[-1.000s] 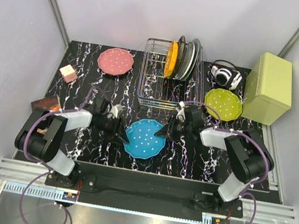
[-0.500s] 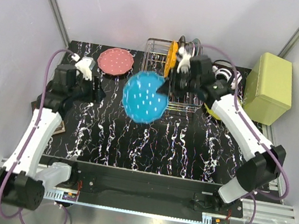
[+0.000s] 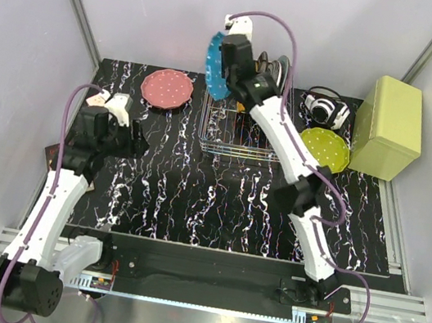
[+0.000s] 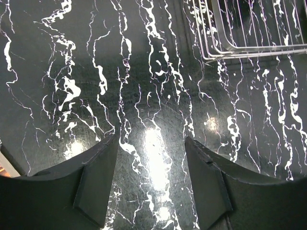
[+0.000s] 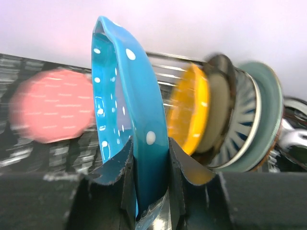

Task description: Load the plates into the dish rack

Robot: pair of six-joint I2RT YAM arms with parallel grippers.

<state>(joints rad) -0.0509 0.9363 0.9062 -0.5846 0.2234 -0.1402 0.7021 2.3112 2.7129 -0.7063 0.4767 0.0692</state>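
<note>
Above dish rack (image 3: 231, 143) — right claw (image 5: 149, 153) clamped on upright blue plate (image 5: 139, 96); left claw (image 4: 151, 163) apart.

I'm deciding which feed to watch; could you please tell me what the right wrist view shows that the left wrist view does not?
Right wrist only: the blue plate gripped on edge in the right fingers, orange plate and blurred pink plate beyond. Left wrist only: open, empty left fingers. Both: black marbled tabletop and dish rack wires.
</note>
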